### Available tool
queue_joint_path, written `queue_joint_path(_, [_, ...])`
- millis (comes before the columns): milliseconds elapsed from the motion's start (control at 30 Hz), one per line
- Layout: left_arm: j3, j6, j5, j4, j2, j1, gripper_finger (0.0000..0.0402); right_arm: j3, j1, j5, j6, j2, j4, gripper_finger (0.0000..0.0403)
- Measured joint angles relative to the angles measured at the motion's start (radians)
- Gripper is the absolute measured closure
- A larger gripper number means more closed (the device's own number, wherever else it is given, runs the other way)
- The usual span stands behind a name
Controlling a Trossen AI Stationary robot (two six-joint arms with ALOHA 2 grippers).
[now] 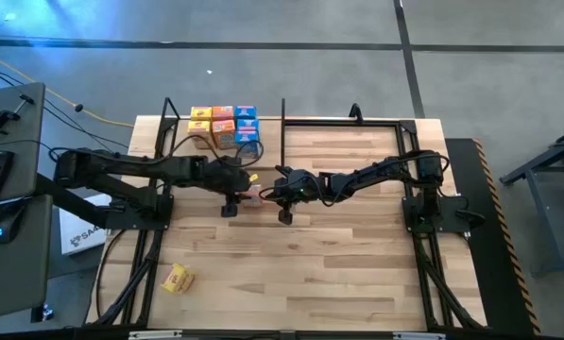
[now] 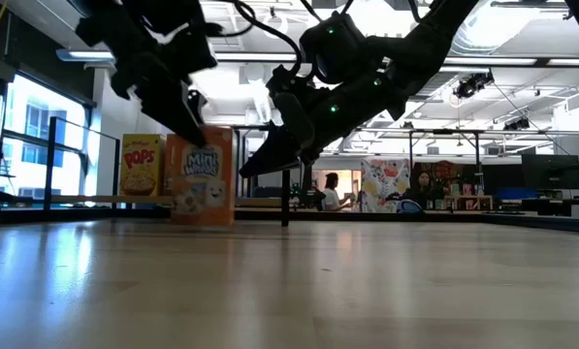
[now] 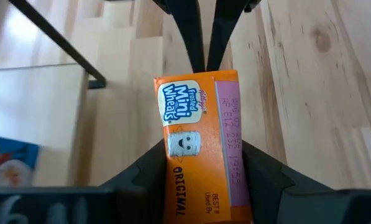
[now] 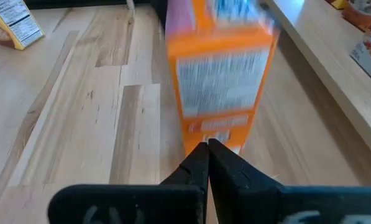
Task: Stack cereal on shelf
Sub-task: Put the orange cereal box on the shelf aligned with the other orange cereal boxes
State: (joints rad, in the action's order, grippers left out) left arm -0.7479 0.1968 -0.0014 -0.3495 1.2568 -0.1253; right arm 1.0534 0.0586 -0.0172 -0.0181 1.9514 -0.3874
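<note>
Orange cardboard, light and crushable: we judge the cereal box (image 3: pixel 201 140) wants gentle side pressure, where our left gripper (image 3: pixel 201 180) holds it; right gripper (image 4: pixel 207 163) pinched empty.

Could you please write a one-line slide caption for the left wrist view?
Left gripper holds an upright orange Mini-Wheats box just off the table, with the right gripper's shut fingers just behind it.

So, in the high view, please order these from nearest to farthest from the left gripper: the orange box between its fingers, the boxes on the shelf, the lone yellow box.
From the left gripper:
1. Orange box, at the gripper, mid-table.
2. Boxes on the shelf, at the far edge.
3. Lone yellow box, near edge, left side.
</note>
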Motion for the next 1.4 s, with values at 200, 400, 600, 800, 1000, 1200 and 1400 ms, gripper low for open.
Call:
queue_joint_path(200, [0.000,0.063,-0.021,-0.160,-0.145,-0.041,0.0261,0.000,0.000,-0.006,0.006,0.000,0.001,0.0401])
queue_joint_path(400, [0.000,0.103,-0.115,-0.335,-0.281,-0.143,0.0260,0.000,0.000,-0.020,0.019,0.000,0.001,0.0401])
queue_joint_path(600, [0.000,0.191,-0.149,-0.304,-0.342,-0.268,0.0260,0.000,0.000,-0.029,0.027,0.000,0.001,0.0401])
queue_joint_path(800, [0.000,0.259,-0.107,-0.246,-0.300,-0.392,0.0259,0.000,0.000,-0.049,0.038,0.000,0.001,0.0401])
queue_joint_path(1000, [0.000,0.278,-0.069,-0.210,-0.237,-0.439,0.0259,0.000,0.000,-0.052,0.038,0.000,0.001,0.0401])
queue_joint_path(1200, [0.000,0.279,-0.098,-0.188,-0.219,-0.439,0.0236,0.000,0.000,-0.063,0.045,0.000,0.001,0.0401])
queue_joint_path(1400, [0.000,0.295,-0.148,-0.169,-0.220,-0.438,0.0198,0.000,0.000,-0.066,0.045,0.000,0.001,0.0401])
